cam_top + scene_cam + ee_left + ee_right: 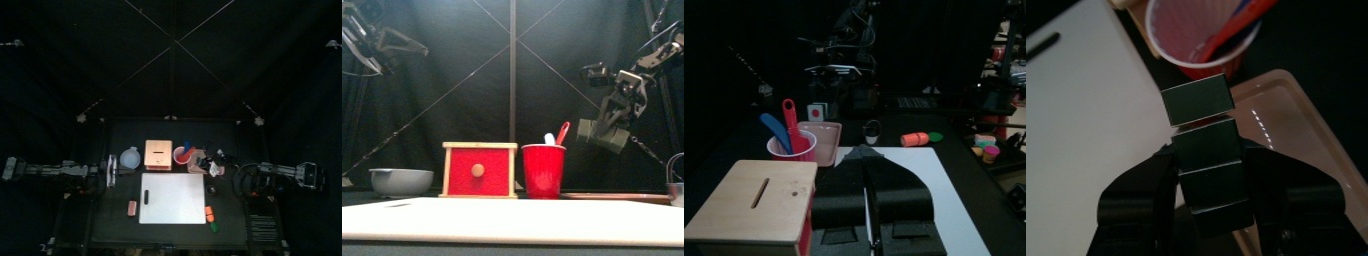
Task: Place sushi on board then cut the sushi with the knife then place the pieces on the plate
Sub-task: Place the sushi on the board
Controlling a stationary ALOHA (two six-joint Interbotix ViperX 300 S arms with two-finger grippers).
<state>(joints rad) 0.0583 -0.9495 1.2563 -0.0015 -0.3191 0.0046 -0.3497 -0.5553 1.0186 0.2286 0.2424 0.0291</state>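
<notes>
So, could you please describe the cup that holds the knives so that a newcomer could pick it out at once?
Behind the far edge of the white cutting board stands a row of things. The red cup sits there between the wooden box and the pink tray. It alone holds a blue toy knife and a red toy knife, poking out.

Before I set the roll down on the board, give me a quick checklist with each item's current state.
1. Right gripper shut on the sushi roll: ok.
2. Roll in one piece: cannot tell; a pale seam shows under its end block.
3. Roll above the white cutting board: not ok; it hangs by the red cup and pink tray.
4. Board surface bare: ok.
5. Blue toy knife and red toy knife in the cup: ok.
6. Left gripper off the board, at the table's left: ok.
</notes>
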